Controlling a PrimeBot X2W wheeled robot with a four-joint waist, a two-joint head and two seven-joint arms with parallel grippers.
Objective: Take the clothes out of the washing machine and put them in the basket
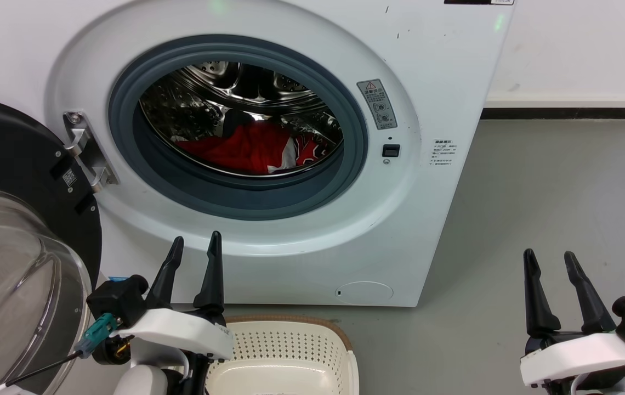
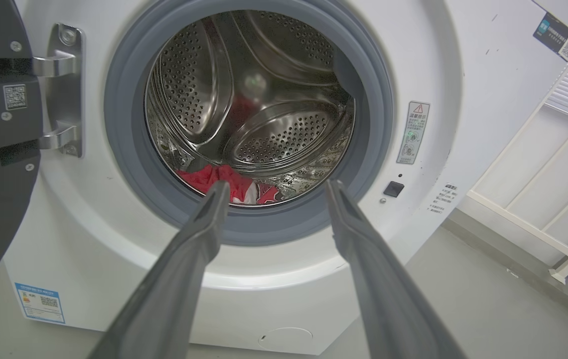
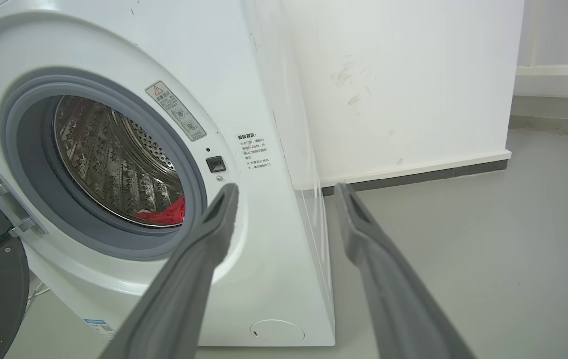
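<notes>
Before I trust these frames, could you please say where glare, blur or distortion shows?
Head view: green flare spots on the washing machine, bright glints in its drum above the clothes, sheen on the glass door. Left wrist view: the left end effector is soft, the drum crisp. Right wrist view: wide-angle lens tilts the machine's side edge; the right end effector is equally soft.

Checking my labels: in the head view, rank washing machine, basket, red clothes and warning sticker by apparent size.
1. washing machine
2. basket, though nearer the camera and cut off
3. clothes
4. warning sticker
</notes>
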